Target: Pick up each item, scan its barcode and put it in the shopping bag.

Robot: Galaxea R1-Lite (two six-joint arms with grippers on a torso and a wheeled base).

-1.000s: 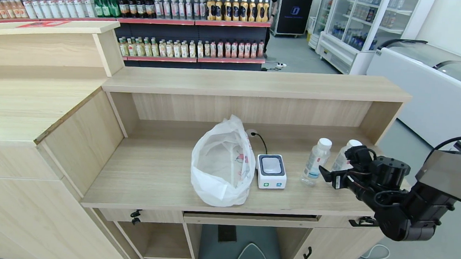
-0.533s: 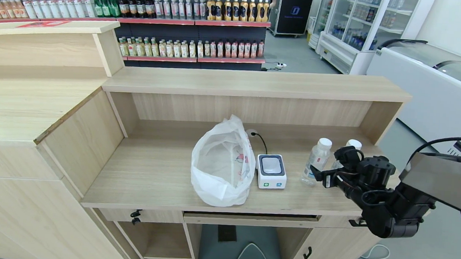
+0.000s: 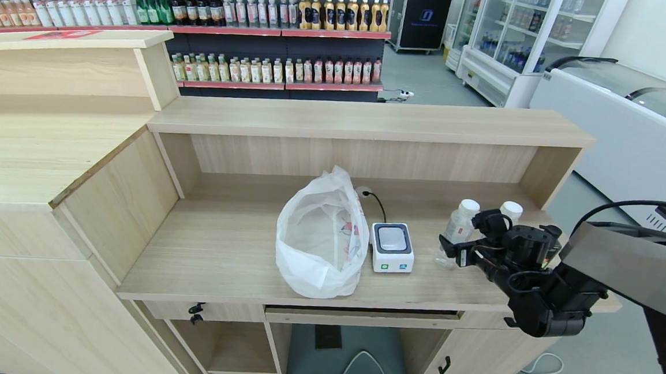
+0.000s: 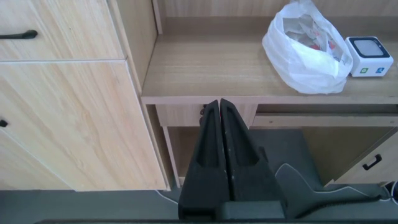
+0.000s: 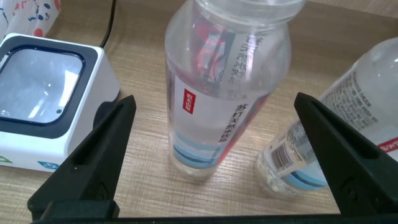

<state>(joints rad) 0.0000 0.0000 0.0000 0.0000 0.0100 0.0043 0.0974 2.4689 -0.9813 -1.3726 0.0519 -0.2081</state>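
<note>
At the far left, above the level of the wooden counter point(image 3: 219, 249), the left gripper point(image 4: 219, 109) hangs in front of a pale cupboard door point(image 4: 68, 118), its two black fingers pressed flat together with nothing between them. Across the aisle behind the counter run shelves of bottled drinks point(image 3: 274, 13).

On the worktop, about midway along, the white plastic shopping bag point(image 3: 318, 244) stands slumped with its mouth open towards the robot; red print shows on its right side. Just beside the bag, on its right, sits the small white barcode scanner point(image 3: 392, 247), a square box with a dark-rimmed glass window on top. A black cable point(image 3: 375, 201) runs from behind it to the back wall of the counter.

To the right of the scanner, a little apart from it, a clear water bottle point(image 3: 459, 221) stands upright with a white cap and a label with red and blue on it. A second water bottle point(image 3: 511, 209) of the same kind stands upright just beside it, farther right and slightly farther back.

The right gripper point(image 5: 214, 106) is level with the first bottle, its jaws spread wide with one finger on either side of the bottle's body. In the right wrist view a gap shows between each finger point(image 5: 93, 162) and the bottle, which rests on the counter.
</note>
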